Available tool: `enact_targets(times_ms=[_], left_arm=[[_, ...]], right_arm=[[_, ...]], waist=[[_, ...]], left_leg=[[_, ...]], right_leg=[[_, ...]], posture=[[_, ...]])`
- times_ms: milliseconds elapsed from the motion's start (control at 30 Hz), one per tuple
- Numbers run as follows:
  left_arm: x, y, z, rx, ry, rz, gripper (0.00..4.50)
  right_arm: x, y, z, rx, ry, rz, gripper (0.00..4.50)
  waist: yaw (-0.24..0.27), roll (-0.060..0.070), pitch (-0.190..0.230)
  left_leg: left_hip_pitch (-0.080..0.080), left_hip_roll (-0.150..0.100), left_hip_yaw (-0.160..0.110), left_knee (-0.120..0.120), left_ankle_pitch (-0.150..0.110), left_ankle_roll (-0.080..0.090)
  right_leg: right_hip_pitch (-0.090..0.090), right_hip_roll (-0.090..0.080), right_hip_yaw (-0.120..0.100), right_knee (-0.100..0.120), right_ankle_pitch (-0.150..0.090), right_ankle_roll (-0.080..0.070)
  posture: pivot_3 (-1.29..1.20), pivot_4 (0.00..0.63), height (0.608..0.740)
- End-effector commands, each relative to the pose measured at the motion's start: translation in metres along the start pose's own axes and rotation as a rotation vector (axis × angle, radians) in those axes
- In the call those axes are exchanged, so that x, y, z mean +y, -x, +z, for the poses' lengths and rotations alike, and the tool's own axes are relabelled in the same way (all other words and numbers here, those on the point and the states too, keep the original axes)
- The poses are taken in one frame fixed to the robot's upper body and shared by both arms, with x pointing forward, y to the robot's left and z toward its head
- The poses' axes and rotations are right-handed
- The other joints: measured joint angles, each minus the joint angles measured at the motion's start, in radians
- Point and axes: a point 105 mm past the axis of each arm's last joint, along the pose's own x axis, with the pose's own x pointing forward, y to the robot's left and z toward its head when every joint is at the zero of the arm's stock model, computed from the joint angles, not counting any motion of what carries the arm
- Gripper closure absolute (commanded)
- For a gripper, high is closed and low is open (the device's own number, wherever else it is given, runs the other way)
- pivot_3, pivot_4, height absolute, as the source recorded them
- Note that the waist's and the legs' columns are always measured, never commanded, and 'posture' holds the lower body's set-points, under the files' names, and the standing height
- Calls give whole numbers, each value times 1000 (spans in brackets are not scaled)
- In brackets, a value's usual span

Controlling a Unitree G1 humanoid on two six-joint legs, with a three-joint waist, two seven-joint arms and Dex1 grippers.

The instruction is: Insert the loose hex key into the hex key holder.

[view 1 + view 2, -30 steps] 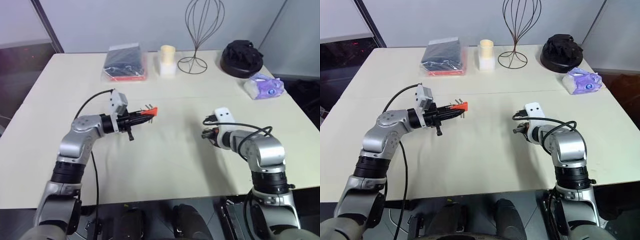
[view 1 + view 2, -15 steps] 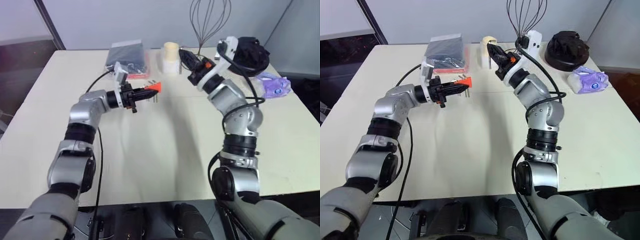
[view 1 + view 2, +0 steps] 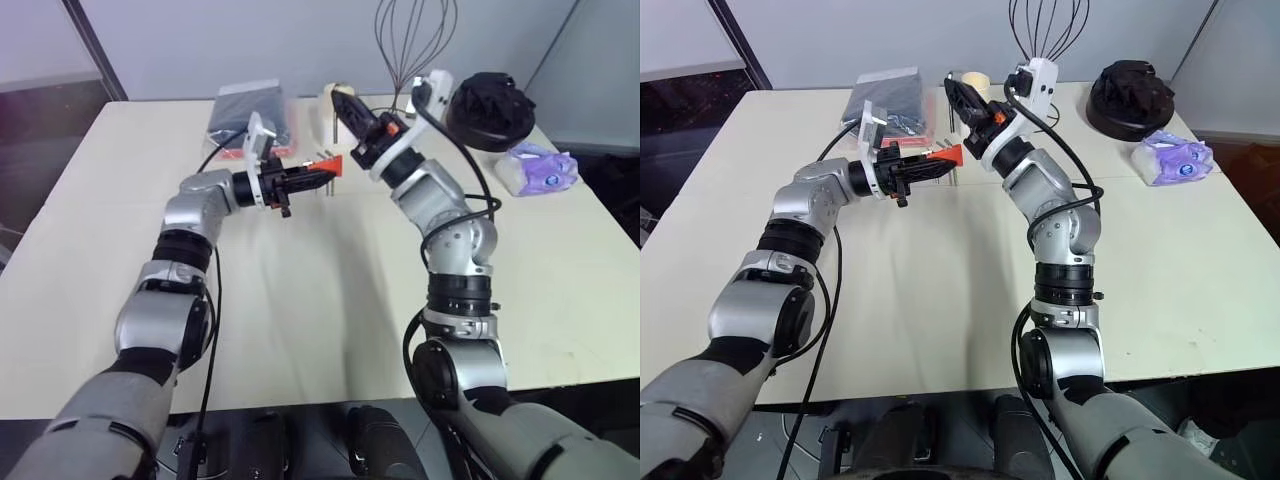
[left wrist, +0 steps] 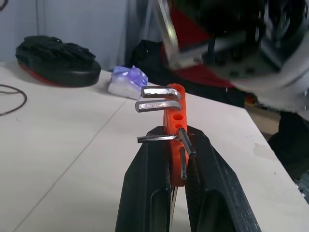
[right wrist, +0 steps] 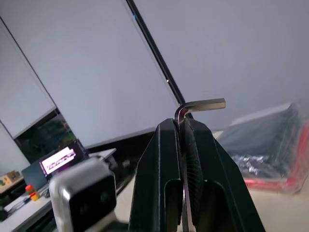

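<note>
The hex key holder [image 4: 175, 118] is a red-orange block with several grey keys sticking out of its side. My left gripper [image 4: 176, 150] is shut on its lower end and holds it above the table, pointing right [image 3: 330, 164]. My right gripper [image 5: 182, 133] is shut on the loose hex key [image 5: 200, 103], whose short bent end sticks out sideways above the fingertips. In the left eye view, the right gripper [image 3: 350, 105] hangs raised just above and to the right of the holder, a small gap apart.
At the table's [image 3: 300, 300] far edge lie a bagged dark cloth [image 3: 250, 115], a cream cup [image 3: 333, 97], a wire stand [image 3: 410, 45] and a black bag [image 3: 490, 110]. A purple tissue pack [image 3: 540, 168] lies at the right.
My right gripper has risen from low over the table's right side and swung left toward the holder. My left gripper has lifted the holder up and to the right.
</note>
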Motion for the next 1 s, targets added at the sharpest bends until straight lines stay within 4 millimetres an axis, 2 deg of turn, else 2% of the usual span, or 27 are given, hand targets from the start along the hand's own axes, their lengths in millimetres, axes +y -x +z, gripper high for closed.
enact_targets(times_ms=[33,667,1000], left_arm=[[-2,-2,24,-48,-67,-16,4500],[0,7,24,-46,-73,3,4500],[2,8,23,-40,-76,13,4500]], right_arm=[[9,-1,9,-42,16,39,4466],[2,4,7,-37,39,27,4466],[4,3,9,-42,42,37,4466]], waist=[[0,0,0],[0,0,0],[0,0,0]], left_leg=[[0,0,0,0,0,0],[-1,0,0,0,0,0],[-1,0,0,0,0,0]], right_leg=[[0,0,0,0,0,0],[-1,0,0,0,0,0],[-1,0,0,0,0,0]], posture=[[0,150,740],[0,150,740],[0,150,740]])
